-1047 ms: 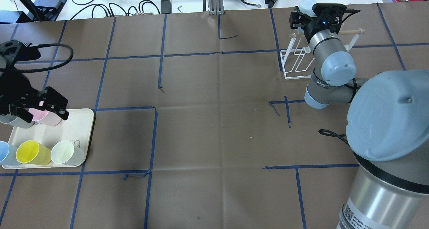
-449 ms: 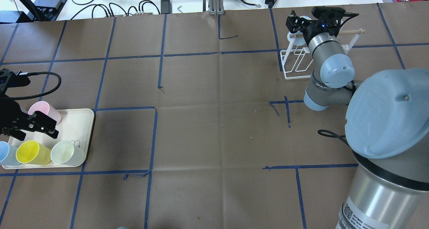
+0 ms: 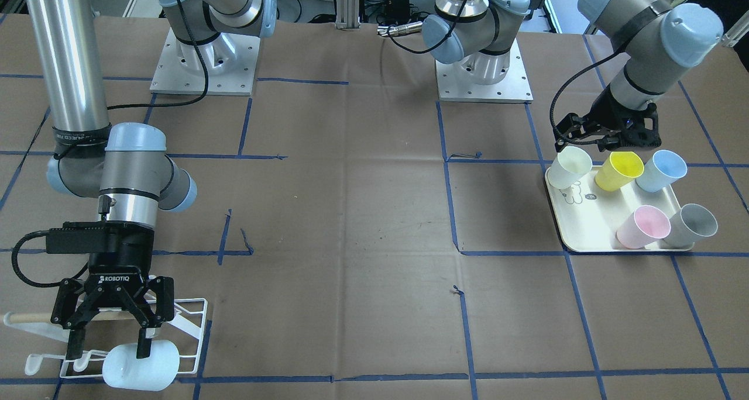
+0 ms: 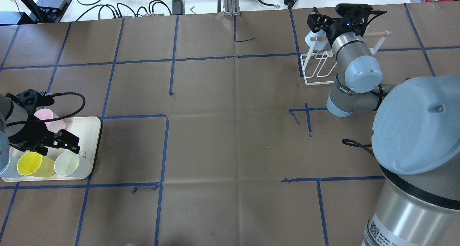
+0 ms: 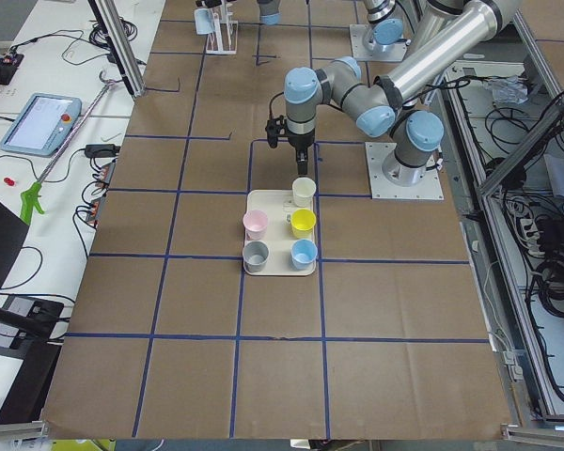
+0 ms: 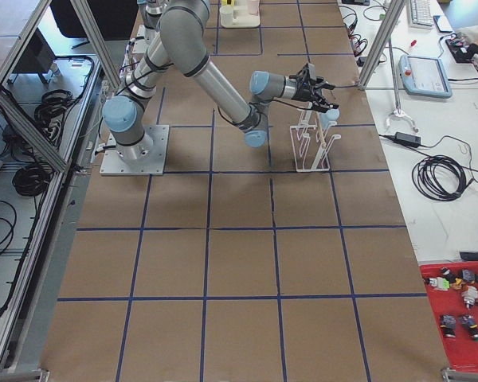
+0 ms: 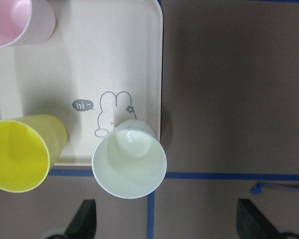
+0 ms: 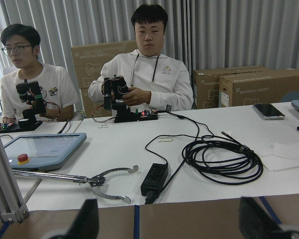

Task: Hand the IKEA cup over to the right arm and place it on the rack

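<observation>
My right gripper (image 3: 109, 344) stands spread wide and empty over the rack (image 3: 198, 335), near the table's far edge. The pale blue cup (image 3: 140, 365) lies on the rack, just beside one finger. I cannot tell which prong carries it. My left gripper (image 3: 605, 138), equally wide and empty, hangs over the tray (image 3: 591, 236), well apart.
</observation>
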`<act>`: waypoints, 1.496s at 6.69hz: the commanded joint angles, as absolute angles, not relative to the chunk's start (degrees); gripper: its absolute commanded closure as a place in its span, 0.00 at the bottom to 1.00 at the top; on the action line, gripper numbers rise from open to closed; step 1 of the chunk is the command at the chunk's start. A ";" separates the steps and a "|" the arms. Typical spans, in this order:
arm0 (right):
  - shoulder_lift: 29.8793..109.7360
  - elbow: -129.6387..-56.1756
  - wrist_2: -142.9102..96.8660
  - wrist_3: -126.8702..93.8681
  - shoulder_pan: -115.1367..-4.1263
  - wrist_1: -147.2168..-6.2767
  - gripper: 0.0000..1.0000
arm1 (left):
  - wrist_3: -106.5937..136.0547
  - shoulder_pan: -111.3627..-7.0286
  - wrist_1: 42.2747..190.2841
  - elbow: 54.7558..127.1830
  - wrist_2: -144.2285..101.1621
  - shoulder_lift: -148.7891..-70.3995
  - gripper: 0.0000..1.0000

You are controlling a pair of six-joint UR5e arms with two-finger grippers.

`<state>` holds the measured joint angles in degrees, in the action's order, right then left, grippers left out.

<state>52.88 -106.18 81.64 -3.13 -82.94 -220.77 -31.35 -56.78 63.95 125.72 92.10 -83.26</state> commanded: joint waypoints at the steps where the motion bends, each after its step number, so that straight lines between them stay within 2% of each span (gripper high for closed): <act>1: 57.71 -106.52 81.12 -4.03 -83.41 -220.43 0.00 | -31.29 -56.78 56.79 129.54 92.46 -88.30 0.01; 3: 64.48 -108.01 81.12 -14.09 -86.99 -215.18 0.00 | -31.81 -56.78 57.04 130.07 92.99 -87.99 0.02; 4: 68.17 -109.93 81.12 -16.76 -88.23 -213.59 0.00 | -32.08 -56.78 57.13 130.51 93.16 -88.15 0.15; 5: 71.86 -113.00 81.04 -22.09 -89.55 -213.49 0.00 | -32.25 -56.78 57.48 130.52 94.12 -87.81 0.42; 6: 74.59 -115.90 79.12 -29.54 -91.04 -213.49 0.00 | -31.91 -56.78 57.48 130.60 95.61 -88.50 0.74; 7: 75.66 -117.32 76.32 -35.97 -92.62 -214.10 0.00 | -32.08 -56.78 57.57 130.52 95.62 -88.33 0.89; 8: 75.76 -117.51 74.20 -43.87 -95.25 -214.19 0.00 | -32.25 -56.78 57.57 130.00 95.63 -88.24 1.00; 10: 76.46 -120.04 71.91 -66.77 -96.85 -214.28 0.00 | -32.08 -57.21 57.65 126.68 95.19 -87.19 1.00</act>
